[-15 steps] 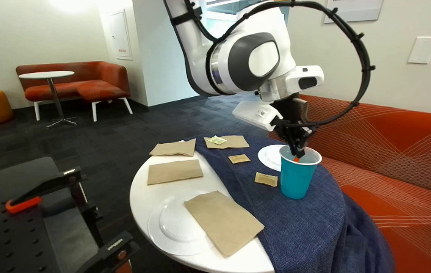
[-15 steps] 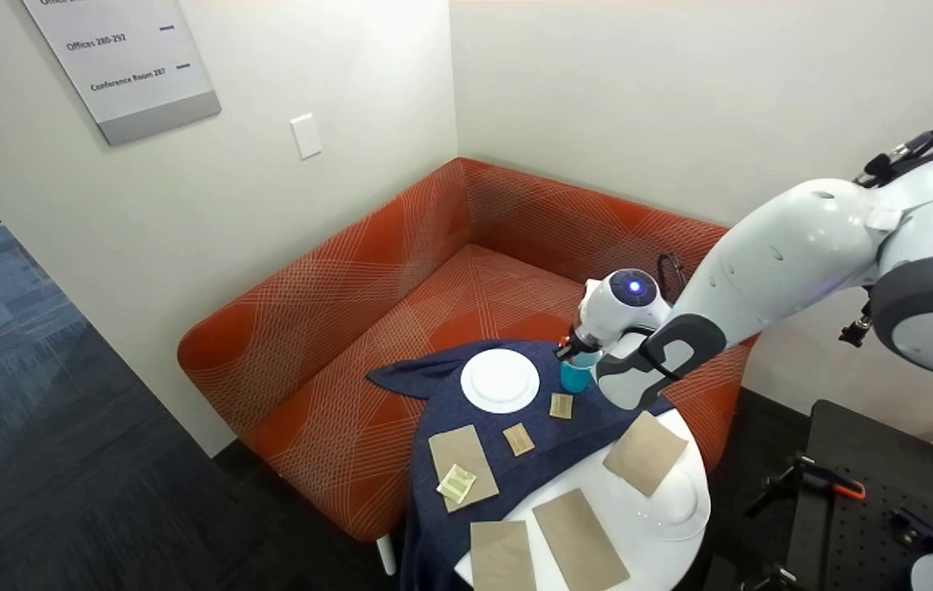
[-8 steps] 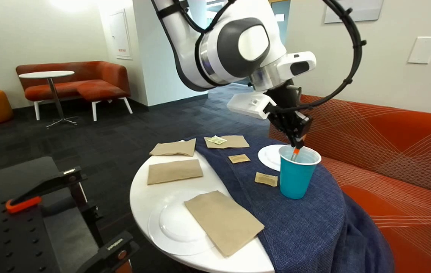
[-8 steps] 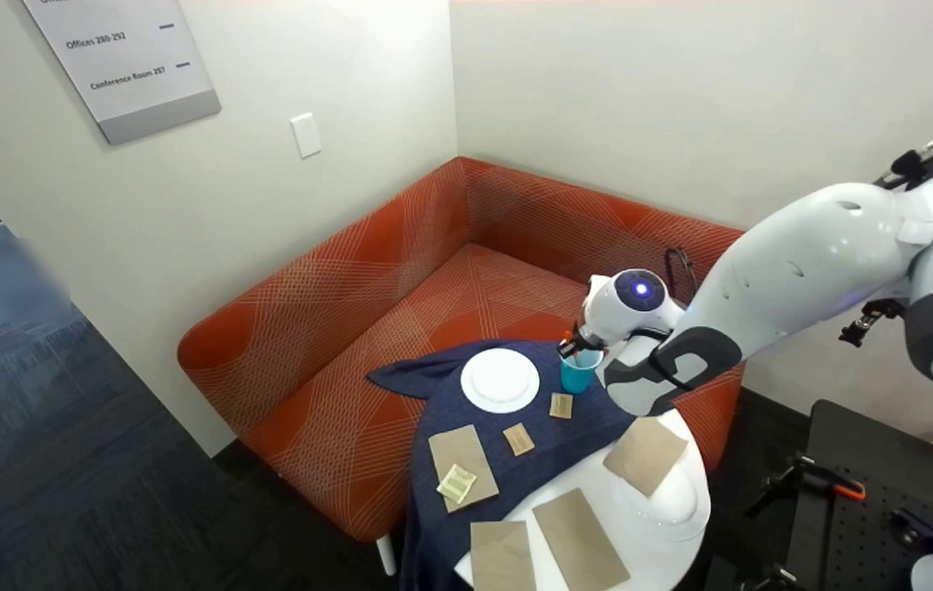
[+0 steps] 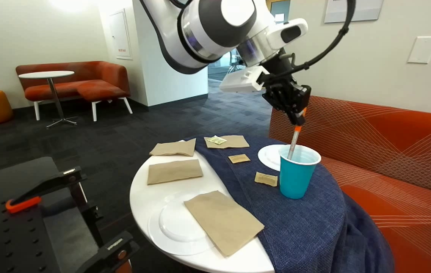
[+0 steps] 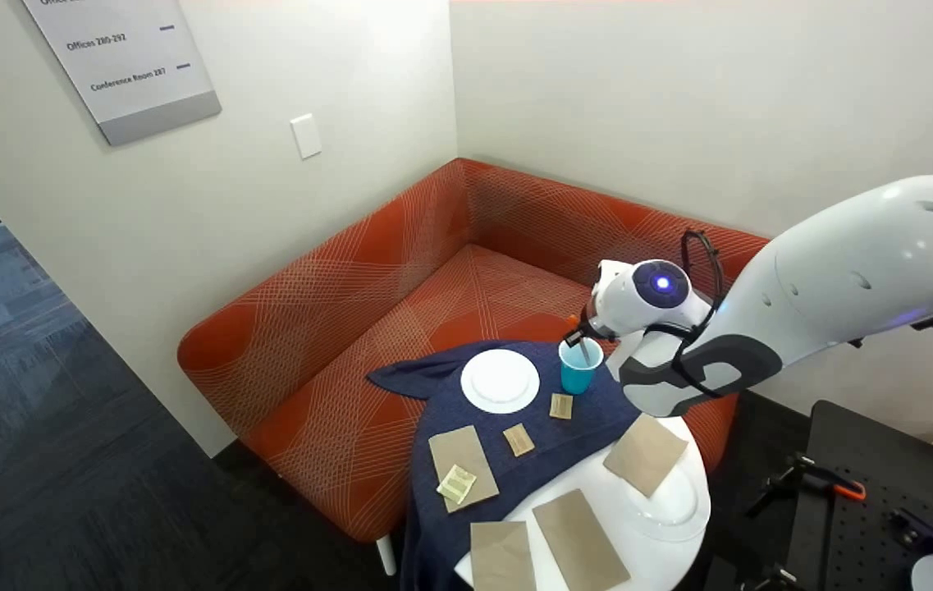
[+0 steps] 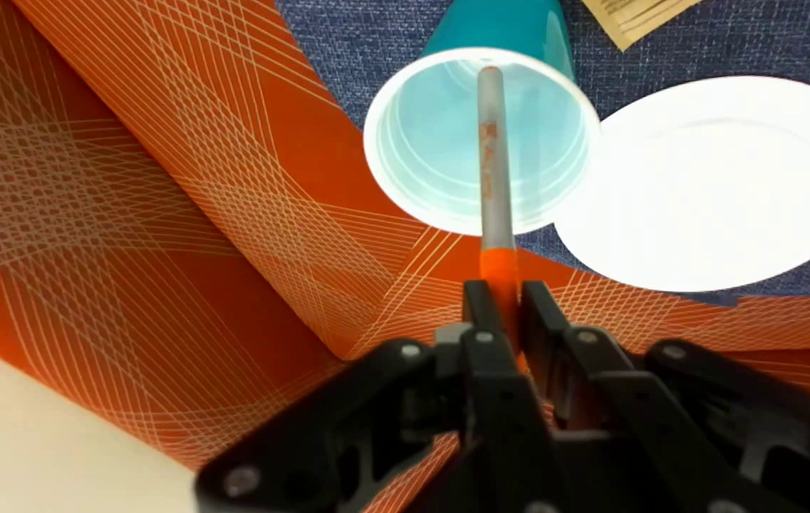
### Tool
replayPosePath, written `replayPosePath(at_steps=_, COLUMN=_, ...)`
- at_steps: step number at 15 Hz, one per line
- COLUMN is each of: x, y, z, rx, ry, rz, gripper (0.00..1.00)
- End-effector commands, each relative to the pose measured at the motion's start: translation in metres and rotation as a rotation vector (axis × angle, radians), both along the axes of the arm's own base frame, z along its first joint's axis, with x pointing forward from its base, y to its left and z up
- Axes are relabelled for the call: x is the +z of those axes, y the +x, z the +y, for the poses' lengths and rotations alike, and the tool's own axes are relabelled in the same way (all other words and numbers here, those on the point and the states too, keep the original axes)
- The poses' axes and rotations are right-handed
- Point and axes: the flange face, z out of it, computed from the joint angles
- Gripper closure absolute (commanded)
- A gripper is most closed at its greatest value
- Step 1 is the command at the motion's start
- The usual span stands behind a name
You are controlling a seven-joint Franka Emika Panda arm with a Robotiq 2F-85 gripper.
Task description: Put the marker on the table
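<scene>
The marker [image 5: 294,142] has a grey barrel and an orange end. My gripper [image 5: 298,120] is shut on the orange end, with the barrel pointing down, slightly tilted. In the wrist view the marker [image 7: 494,164] stands out from between the fingertips [image 7: 501,292]. Its lower end is inside the teal cup [image 5: 296,180], below the rim. The cup [image 6: 577,377] stands upright on the cloth-covered part of the round table [image 5: 141,197]. The table's white part also shows in an exterior view [image 6: 655,562].
A white plate [image 7: 718,185] lies beside the cup. Small tan packets [image 5: 266,179] lie on the dark blue cloth [image 5: 295,227]. Brown napkins [image 5: 224,223] and a clear plate [image 5: 162,231] lie on the table. An orange sofa [image 6: 335,328] stands close behind.
My gripper has risen from the cup's mouth with the marker in it. More of the grey barrel shows above the rim. The cup has stayed nearly in place.
</scene>
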Motion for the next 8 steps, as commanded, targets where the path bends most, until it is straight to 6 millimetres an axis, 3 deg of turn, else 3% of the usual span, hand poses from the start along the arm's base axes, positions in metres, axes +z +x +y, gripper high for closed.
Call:
replayPosePath(at_steps=1, x=0.034, y=-0.02, z=0.011, rx=-0.002, ry=-0.02, rz=-0.059, gripper=0.96)
replayPosePath(at_steps=8, x=0.077, y=-0.032, z=0.039, rx=0.051, ry=-0.068, rz=-0.106, gripper=0.96)
